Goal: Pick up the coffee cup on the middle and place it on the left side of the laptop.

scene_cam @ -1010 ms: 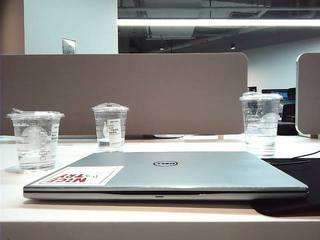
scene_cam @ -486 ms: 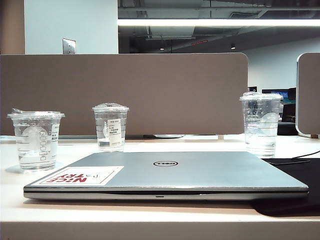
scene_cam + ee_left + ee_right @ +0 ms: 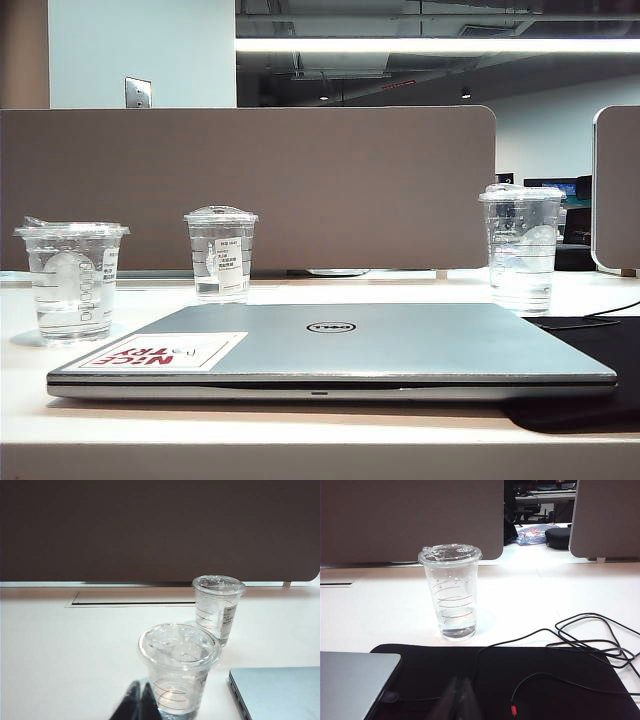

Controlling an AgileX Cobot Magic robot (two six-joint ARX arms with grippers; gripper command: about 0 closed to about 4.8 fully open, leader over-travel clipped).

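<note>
Showing only pressed-together tips, left gripper (image 3: 139, 700) empty beside coffee cup (image 3: 179, 672), right gripper (image 3: 460, 697) likewise closed, empty.

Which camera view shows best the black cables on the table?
The right wrist view: the black cables loop over a black mat, beyond the shut right hand. The exterior view shows one short piece. The left wrist view shows none.

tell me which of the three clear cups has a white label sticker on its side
The domed-lid cup, standing behind the laptop. The short wide cup at left and the tall cup at right carry only printed markings.
</note>
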